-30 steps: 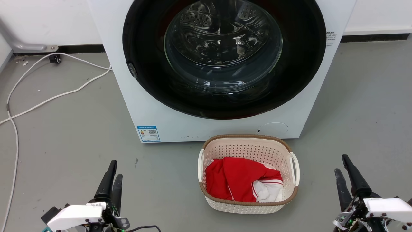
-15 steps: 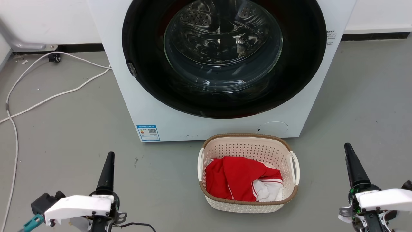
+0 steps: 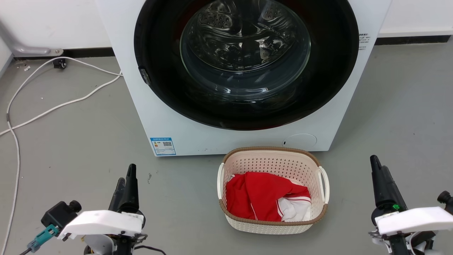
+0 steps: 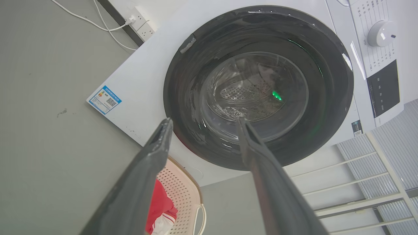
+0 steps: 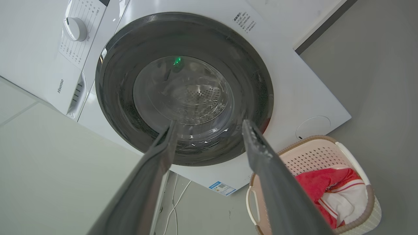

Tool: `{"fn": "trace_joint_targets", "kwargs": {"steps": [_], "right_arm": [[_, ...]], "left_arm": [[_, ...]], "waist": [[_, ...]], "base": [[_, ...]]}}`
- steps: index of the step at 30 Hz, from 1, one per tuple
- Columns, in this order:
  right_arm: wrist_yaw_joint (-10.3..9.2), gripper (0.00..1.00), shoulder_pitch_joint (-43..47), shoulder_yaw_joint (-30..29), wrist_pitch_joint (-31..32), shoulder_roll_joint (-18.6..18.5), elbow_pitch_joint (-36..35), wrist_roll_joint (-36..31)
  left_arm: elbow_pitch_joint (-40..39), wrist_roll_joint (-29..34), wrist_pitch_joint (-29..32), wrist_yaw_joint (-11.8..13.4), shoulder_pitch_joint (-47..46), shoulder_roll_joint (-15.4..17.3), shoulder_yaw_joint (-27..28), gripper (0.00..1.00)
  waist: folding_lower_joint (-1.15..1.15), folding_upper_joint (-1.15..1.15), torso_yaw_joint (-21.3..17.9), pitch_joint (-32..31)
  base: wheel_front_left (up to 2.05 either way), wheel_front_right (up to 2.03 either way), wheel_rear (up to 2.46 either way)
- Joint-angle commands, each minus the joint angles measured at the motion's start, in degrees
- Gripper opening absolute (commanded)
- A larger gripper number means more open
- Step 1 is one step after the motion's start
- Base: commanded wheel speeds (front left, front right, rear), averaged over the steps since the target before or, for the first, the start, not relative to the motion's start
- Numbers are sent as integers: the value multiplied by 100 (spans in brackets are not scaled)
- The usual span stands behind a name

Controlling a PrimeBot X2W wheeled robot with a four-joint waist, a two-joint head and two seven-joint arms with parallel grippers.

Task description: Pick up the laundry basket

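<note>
Head view: basket (image 3: 276, 164) sits on floor just before washer (image 3: 170, 117), between the hands. Left hand (image 3: 126, 173) and right hand (image 3: 374, 162) both spread open, empty. Side handles face them; right hand nearer.

Grey floor (image 3: 70, 141); white wall (image 3: 53, 21); white washing machine (image 3: 170, 120) against it.

Left arm's long dark tapered fingers (image 3: 129, 191) match the right arm's fingers (image 3: 382, 184), matte grey close up. Each wrist wears a white angular plastic cover (image 3: 102, 221). Lower left there's a black boxy module (image 3: 58, 214) and a teal plug (image 3: 43, 236); tiny green light (image 3: 395, 207) lower right.
</note>
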Motion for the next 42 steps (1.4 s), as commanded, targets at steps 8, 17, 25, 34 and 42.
{"fn": "trace_joint_targets", "kwargs": {"steps": [8, 17, 25, 34, 42], "right_arm": [[0, 100, 48, 70, -197, -17, -226, -1014], [0, 100, 118, 94, -368, -19, -366, -1857], [0, 100, 184, 116, -504, -20, -463, -2407], [0, 100, 248, 154, -645, -23, -535, -2989], [0, 100, 294, 160, -767, -24, -580, -3446]], "left_arm": [[-177, 1001, -204, 203, 15, 29, -159, 100], [-254, 1761, -369, 377, 61, 81, -331, 100], [-306, 2346, -508, 504, 79, 144, -510, 100], [-339, 2950, -649, 649, 108, 225, -706, 100], [-354, 3433, -765, 776, 131, 294, -859, 100]], "waist": [[0, 0, -1, -13], [0, 0, -6, -33], [0, 0, -6, -37], [0, 0, -12, -44], [0, 0, -10, -50]], "base": [[0, 0, 0], [0, 0, 0], [0, 0, 0], [0, 0, 0], [0, 0, 0]]}}
